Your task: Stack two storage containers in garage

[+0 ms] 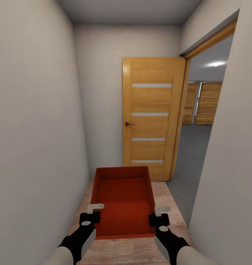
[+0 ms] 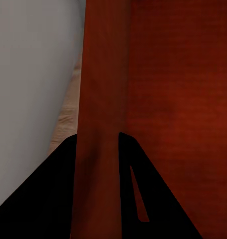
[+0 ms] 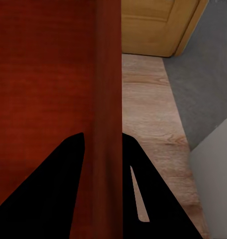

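One orange-red open-top storage container (image 1: 124, 198) is held level in front of me above a wood-plank hallway floor. My left gripper (image 1: 93, 213) is shut on its left wall and my right gripper (image 1: 161, 214) is shut on its right wall. In the left wrist view, the two dark fingers of the left gripper (image 2: 98, 144) clamp the container's upright wall (image 2: 103, 89). The right wrist view shows the same grip, with the right gripper (image 3: 103, 142) on the other wall (image 3: 109, 74). The bin is empty inside.
I am in a narrow hallway with a grey wall (image 1: 34, 129) close on the left and another wall (image 1: 229, 191) on the right. Ahead, a wooden door (image 1: 151, 117) stands open. Through the doorway to its right lies a dark grey floor (image 1: 190, 158).
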You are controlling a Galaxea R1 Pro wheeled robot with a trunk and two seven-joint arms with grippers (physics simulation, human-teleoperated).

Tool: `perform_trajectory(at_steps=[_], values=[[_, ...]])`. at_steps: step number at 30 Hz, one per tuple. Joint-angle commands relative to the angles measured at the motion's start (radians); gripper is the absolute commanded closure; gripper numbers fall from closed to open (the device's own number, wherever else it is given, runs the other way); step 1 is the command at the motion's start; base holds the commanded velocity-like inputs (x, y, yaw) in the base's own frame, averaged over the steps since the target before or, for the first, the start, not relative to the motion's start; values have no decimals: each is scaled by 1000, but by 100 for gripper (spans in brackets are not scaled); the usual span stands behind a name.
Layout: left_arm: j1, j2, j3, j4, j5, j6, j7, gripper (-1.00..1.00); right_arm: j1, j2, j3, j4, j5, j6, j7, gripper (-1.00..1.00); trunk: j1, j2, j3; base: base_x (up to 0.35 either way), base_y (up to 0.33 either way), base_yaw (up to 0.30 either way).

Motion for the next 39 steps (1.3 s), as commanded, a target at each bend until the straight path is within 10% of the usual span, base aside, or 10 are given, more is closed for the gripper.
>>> perform_trajectory(at_steps=[1,39], values=[[-1,16,2,-4,-9,-51,8,100,-1,0,-9,2,-18,-1,7,100,1,-1,-1,323,0,0],[-1,14,3,-14,-9,-52,17,100,-1,0,-9,1,-18,-1,7,100,1,-1,-1,233,2,-86]])
